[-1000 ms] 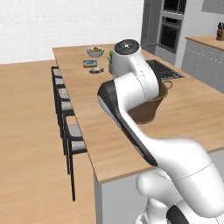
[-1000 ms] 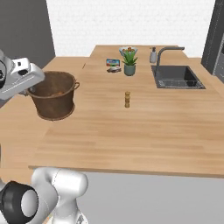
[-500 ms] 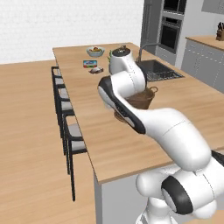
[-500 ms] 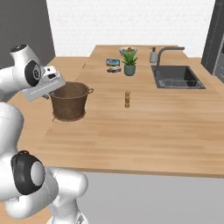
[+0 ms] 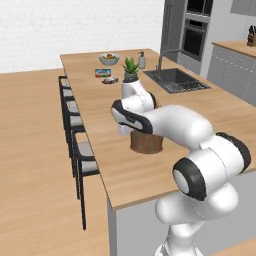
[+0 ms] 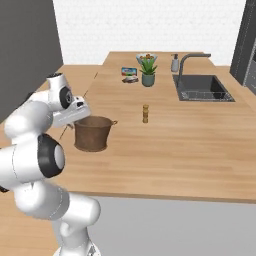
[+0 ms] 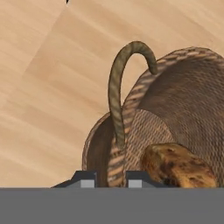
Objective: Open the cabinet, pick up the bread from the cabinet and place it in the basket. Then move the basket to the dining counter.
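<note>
The dark brown basket [image 5: 146, 142] [image 6: 92, 134] hangs just above the light-wood dining counter [image 5: 100, 112] [image 6: 175, 145], near its stool-side edge. My gripper [image 6: 80, 114] [image 7: 110, 180] is shut on the basket's rim beside a loop handle [image 7: 117, 87], one fingertip inside the wall and one outside. The golden-brown bread [image 7: 177, 166] lies inside the basket [image 7: 175, 100]. My arm covers the hand in the left base view. The cabinet is out of view.
A small wooden shaker [image 6: 145, 113] stands mid-counter right of the basket. Farther back are a potted plant [image 6: 147, 70] [image 5: 130, 70], a fruit bowl [image 5: 109, 58], a soap bottle [image 6: 175, 63] and the sink [image 6: 202, 87]. Black stools [image 5: 75, 125] line the counter's side.
The gripper has carried the basket rightwards and lower over the counter, from near the edge to where it now hangs. The jaws have stayed shut on the rim.
</note>
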